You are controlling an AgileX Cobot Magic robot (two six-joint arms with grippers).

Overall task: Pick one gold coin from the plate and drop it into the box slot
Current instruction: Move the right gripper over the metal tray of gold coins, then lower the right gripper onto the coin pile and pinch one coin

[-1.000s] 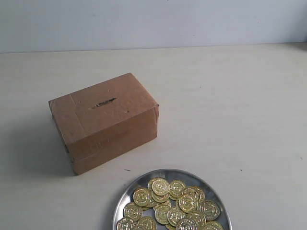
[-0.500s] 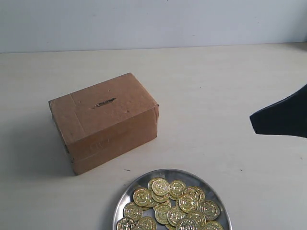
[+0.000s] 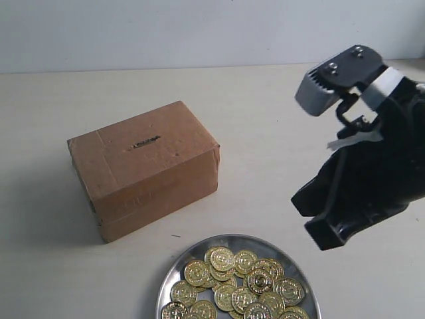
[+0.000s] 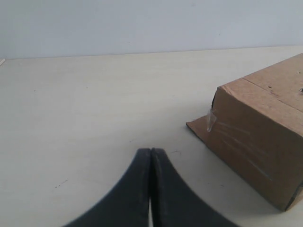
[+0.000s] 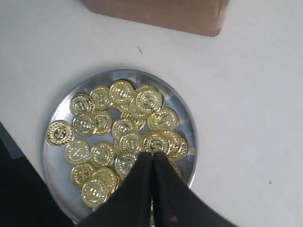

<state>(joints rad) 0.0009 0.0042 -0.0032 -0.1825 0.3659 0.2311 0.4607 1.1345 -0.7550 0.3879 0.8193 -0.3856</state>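
The brown cardboard box (image 3: 143,166) stands left of centre, its dark slot (image 3: 145,143) on the top face. A silver plate (image 3: 178,269) at the front edge holds several gold coins (image 3: 242,282). My right gripper (image 3: 312,216) hangs shut and empty above and to the right of the plate. In the right wrist view its tips (image 5: 152,155) point down over the coins (image 5: 123,127) on the plate (image 5: 57,175). My left gripper (image 4: 150,152) is shut on nothing, well above the table beside the box (image 4: 260,142); the exterior view does not show it.
Pale tabletop (image 3: 279,106) surrounds the box and plate, with a plain wall behind. In the right wrist view the box's lower edge (image 5: 161,12) lies just beyond the plate, and a dark drop past the table's edge (image 5: 14,194) sits next to the plate.
My right arm has come in from the right edge and now hangs beside and above the plate. Box, plate and coins have not moved.
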